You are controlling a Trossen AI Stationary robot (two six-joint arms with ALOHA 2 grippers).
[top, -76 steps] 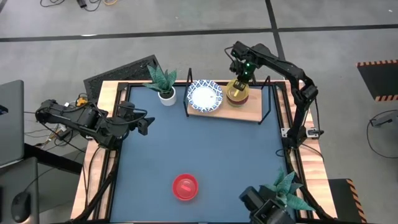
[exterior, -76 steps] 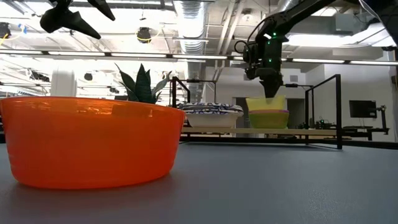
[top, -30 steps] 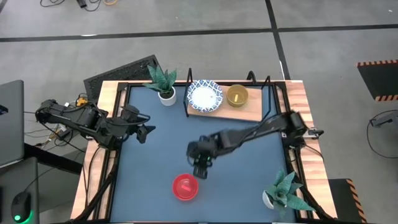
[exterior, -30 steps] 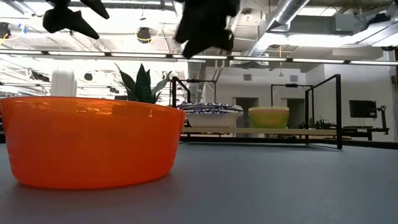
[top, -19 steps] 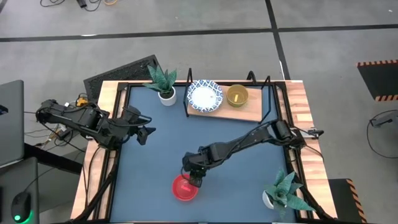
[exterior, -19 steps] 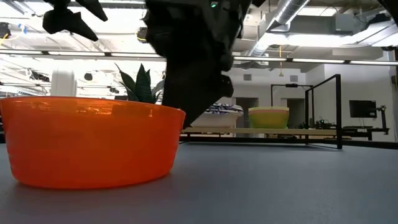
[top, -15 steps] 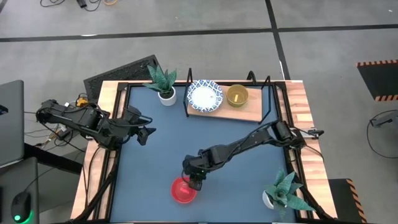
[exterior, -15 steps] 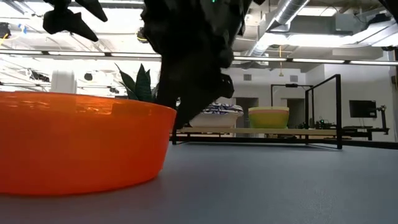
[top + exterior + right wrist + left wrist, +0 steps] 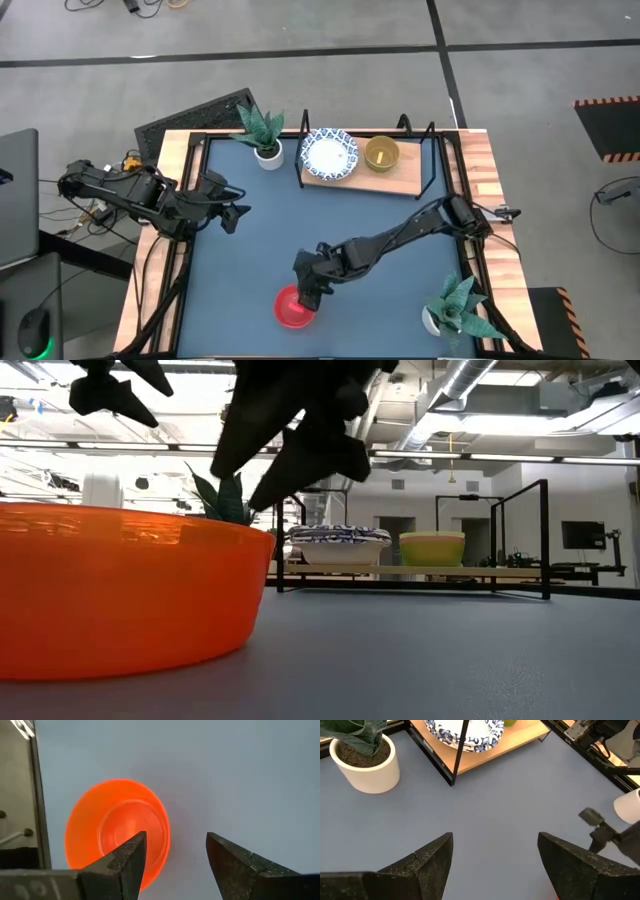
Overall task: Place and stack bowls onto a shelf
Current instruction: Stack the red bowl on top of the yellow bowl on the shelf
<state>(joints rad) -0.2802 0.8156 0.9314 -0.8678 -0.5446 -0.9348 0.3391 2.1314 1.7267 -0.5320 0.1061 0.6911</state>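
1. The right gripper [image 9: 310, 290] hangs over the near middle of the blue table [image 9: 400, 240], just above the far rim of the red bowl [image 9: 294, 307]; its fingers [image 9: 125, 865] are spread apart, one over the bowl's inside and one past its edge (contact with the rim cannot be made out).
2. The red bowl sits upright on the tabletop near the front edge, well apart from the shelf [image 9: 395, 180].
3. The shelf stands at the far side of the table and carries a stack of white bowls with blue rims [image 9: 329, 153] on its left part, with a yellow bowl [image 9: 381, 153] beside them, nested on a green one [image 9: 432, 551].
4. The left gripper [image 9: 232, 212] waits above the table's left edge, fingers [image 9: 427, 862] wide apart and holding nothing.
5. A potted plant [image 9: 264, 135] stands just left of the shelf; another [image 9: 456, 310] stands at the near right corner.
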